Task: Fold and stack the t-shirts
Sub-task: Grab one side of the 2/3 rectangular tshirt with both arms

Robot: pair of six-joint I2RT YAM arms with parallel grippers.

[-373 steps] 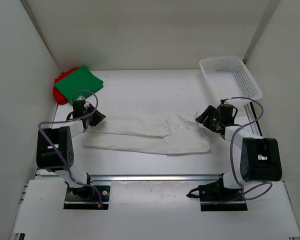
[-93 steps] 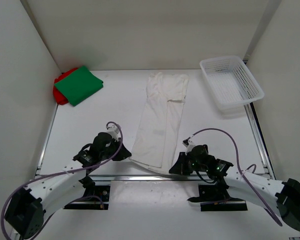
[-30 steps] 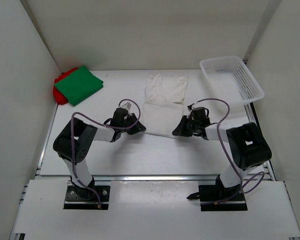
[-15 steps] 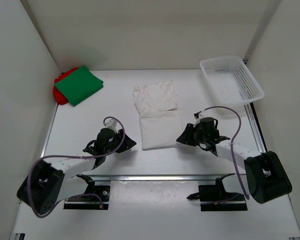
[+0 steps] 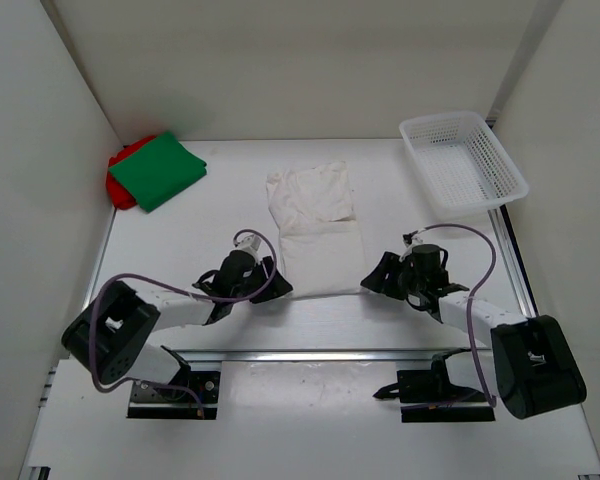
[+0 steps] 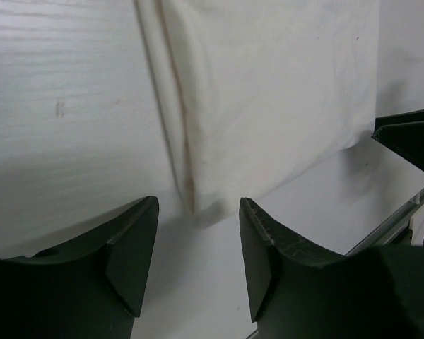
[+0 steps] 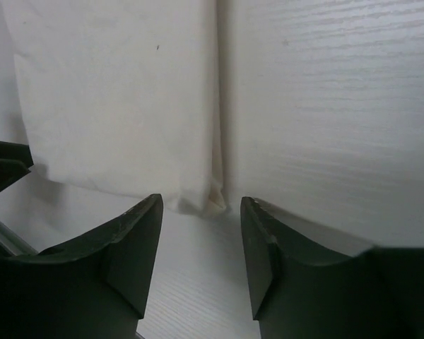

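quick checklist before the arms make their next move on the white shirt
1. left gripper open, holding nothing: ok
2. right gripper open, holding nothing: ok
3. white t-shirt lying flat, a near corner just ahead of each gripper: ok
4. white t-shirt folded down to stack size: not ok, longer than the green t-shirt
5. green t-shirt sitting on the red t-shirt, back left: ok

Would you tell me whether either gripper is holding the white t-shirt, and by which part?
Nothing is held: the left gripper and right gripper stand open at the near corners of the white t-shirt.
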